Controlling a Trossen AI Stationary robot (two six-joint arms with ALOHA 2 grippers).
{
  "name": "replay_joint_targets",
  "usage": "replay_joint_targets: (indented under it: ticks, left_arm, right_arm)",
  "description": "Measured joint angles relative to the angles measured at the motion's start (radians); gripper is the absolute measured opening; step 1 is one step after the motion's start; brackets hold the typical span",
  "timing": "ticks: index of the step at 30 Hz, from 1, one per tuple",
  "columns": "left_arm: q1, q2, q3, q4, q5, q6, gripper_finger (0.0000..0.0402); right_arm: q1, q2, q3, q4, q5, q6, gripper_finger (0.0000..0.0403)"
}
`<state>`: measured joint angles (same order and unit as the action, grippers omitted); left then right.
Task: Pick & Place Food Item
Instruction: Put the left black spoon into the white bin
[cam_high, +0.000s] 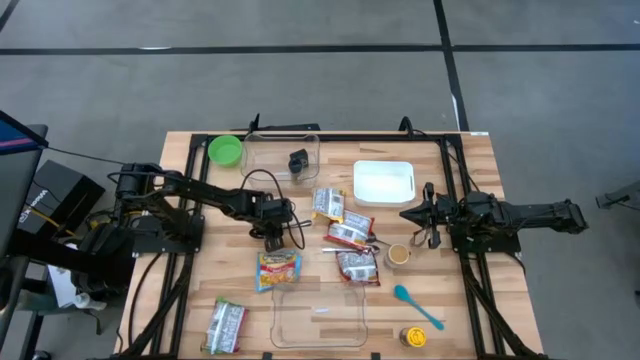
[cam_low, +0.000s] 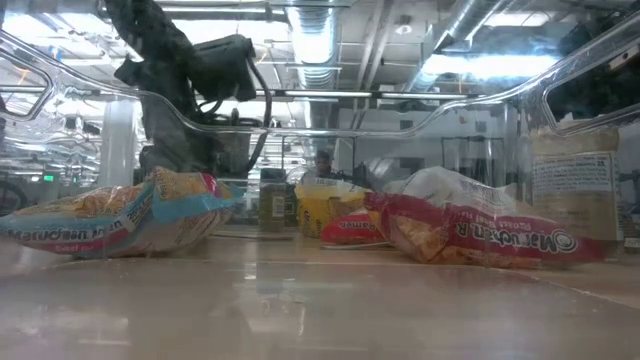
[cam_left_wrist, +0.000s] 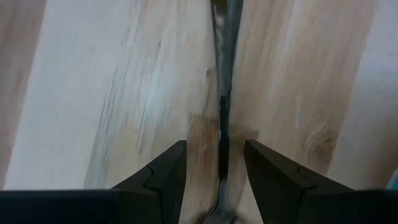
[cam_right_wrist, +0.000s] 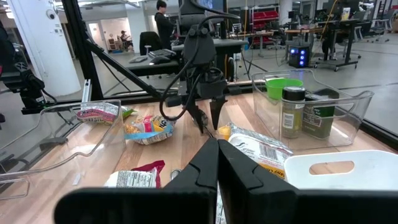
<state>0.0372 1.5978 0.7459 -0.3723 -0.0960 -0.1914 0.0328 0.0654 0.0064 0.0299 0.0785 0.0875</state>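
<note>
While my left gripper (cam_high: 277, 240) hangs tip-down over mid-table in the high view, the task's food, a blue-and-yellow ramen packet (cam_high: 278, 270), lies flat just beside it, toward the near edge. My right gripper (cam_high: 408, 214) waits raised at the right side, next to the white tray (cam_high: 383, 182). No print is legible from up here. Bare table (cam_high: 180, 300) lies open to the left of the packet; a clear bin (cam_high: 276, 320) sits at the near edge.

Low view: "Maruchan" reads on the blue-and-yellow ramen packet and on a red packet (cam_low: 480, 238). A jar (cam_low: 572, 190) on the right carries small print I can't read. This view hides the gripper tips.

Left wrist view: my fingers (cam_left_wrist: 161, 171) stand partly apart, straddling a thin metal strip (cam_left_wrist: 222, 93) that lies on the wood, with a gap on each side. Nothing is gripped. What the strip is I cannot tell; no other view shows it clearly.

Right wrist view: my right fingers (cam_right_wrist: 199, 168) are pressed together, empty. Here I see a barcode on a white packet (cam_right_wrist: 258, 148), a spice jar (cam_right_wrist: 292, 112) in a clear tub, and a person (cam_right_wrist: 163, 22) far back.
</note>
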Motion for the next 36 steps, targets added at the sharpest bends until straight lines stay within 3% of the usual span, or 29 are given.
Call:
replay_joint_targets:
  ticks: [13, 36]
  left_arm:
    - [-0.008, -0.004, -0.029, 0.047, -0.001, -0.001, 0.0150]
    - [-0.008, -0.001, -0.029, 0.062, -0.001, -0.030, 0.0041]
  right_arm:
    - [0.000, 0.000, 0.000, 0.000, 0.000, 0.000, 0.0000]
    - [0.000, 0.000, 0.000, 0.000, 0.000, 0.000, 0.0000]
